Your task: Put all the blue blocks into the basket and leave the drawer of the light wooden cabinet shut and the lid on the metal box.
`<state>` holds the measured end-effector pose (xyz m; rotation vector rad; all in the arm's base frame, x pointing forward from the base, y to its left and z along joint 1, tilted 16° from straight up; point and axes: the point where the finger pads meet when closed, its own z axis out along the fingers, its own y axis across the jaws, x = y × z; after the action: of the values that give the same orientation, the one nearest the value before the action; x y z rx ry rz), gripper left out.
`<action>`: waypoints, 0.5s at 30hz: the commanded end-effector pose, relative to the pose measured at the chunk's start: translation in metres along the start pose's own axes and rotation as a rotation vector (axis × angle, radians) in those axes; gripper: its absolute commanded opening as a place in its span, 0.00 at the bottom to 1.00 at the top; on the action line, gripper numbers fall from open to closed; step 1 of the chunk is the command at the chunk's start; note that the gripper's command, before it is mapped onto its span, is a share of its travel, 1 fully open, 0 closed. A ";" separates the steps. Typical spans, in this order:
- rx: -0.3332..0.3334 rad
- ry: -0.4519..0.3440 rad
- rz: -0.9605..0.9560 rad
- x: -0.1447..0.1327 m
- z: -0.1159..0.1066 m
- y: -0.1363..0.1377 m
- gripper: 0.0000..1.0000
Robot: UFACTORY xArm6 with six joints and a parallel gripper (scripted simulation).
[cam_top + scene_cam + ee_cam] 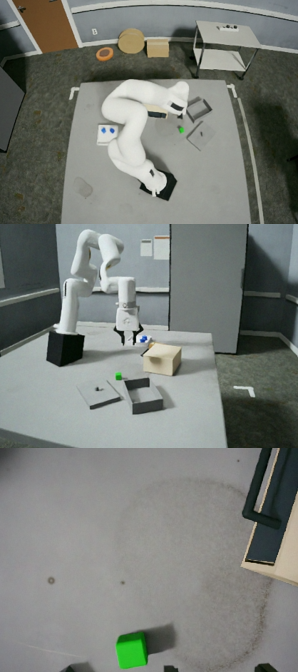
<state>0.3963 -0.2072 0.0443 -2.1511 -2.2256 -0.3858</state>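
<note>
Hung half open and empty, apparently heading for the metal box's lid (207,138) (104,397); needed aligning over its knob (201,134) (97,389).

Blue blocks (108,130) (143,339): two, inside white basket (107,139) (137,345)
Drawer (157,114) (272,543): dark-fronted, seemingly shut
Metal box (202,115) (147,407): gray, upright, uncovered
Lid (197,137) (100,396): flat beside it, knob up

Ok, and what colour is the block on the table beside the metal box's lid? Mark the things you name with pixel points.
Bright green: the block (181,130) (118,376) (132,650), clearest in the wrist view.
</note>
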 end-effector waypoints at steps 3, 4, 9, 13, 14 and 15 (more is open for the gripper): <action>0.003 -0.003 0.382 -0.082 0.001 -0.049 0.46; 0.002 -0.003 0.432 -0.091 0.002 -0.056 0.46; -0.004 -0.002 0.682 -0.138 0.003 -0.094 0.46; -0.006 -0.002 0.783 -0.157 0.004 -0.109 0.46; -0.011 -0.002 0.928 -0.168 0.005 -0.118 0.46; -0.013 -0.002 0.967 -0.169 0.005 -0.119 0.46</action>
<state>0.3005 -0.3435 -0.0015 -2.7386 -1.2880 -0.3644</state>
